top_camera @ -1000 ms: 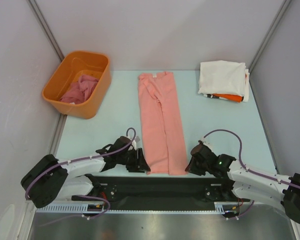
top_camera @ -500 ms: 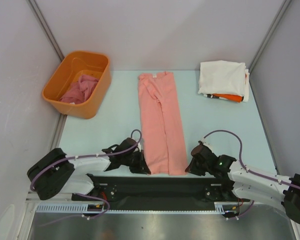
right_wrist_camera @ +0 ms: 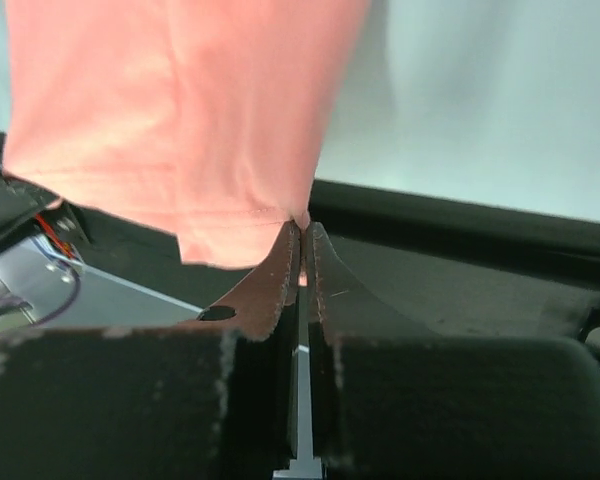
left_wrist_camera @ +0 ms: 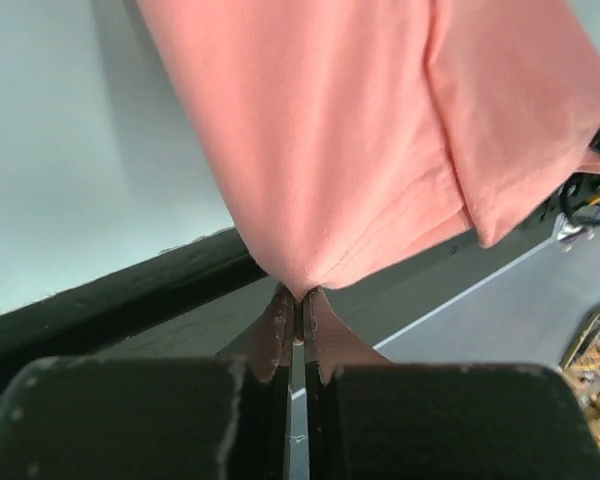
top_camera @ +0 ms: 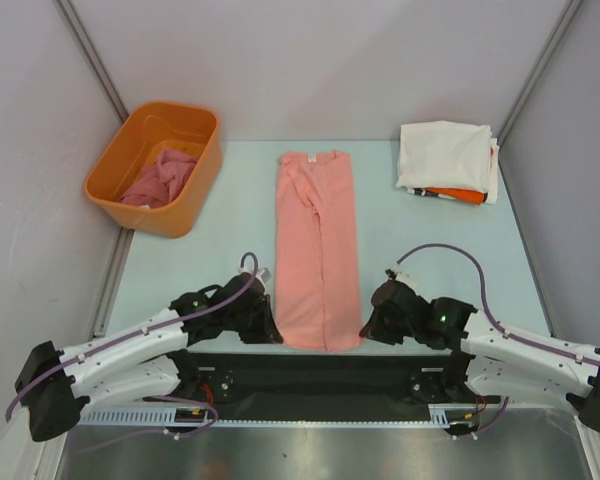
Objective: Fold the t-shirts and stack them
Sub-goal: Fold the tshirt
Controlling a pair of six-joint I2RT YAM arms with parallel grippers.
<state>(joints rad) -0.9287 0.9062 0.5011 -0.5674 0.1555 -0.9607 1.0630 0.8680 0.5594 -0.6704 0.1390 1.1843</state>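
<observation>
At the upper left of the top view, an orange tub (top_camera: 202, 170) stands on the worktop (top_camera: 230, 240) with the rose shirt (top_camera: 161, 177) crumpled inside it. Low in the frame, left of centre, the left gripper (top_camera: 272, 334) is clenched on the near left corner of the salmon shirt (top_camera: 318, 250). In its wrist view the tips (left_wrist_camera: 298, 296) pinch a gathered point of the hem, with the cloth (left_wrist_camera: 330, 130) spreading away above them. The salmon shirt lies as a long narrow strip up the middle of the worktop, collar end far. At its near right corner the right gripper (top_camera: 366, 327) is likewise clamped on the hem, and its wrist view shows the tips (right_wrist_camera: 302, 228) shut on the cloth (right_wrist_camera: 180, 100). At the upper right, well apart from both grippers, the folded white shirt (top_camera: 443, 153) sits on the orange shirt (top_camera: 454, 195).
</observation>
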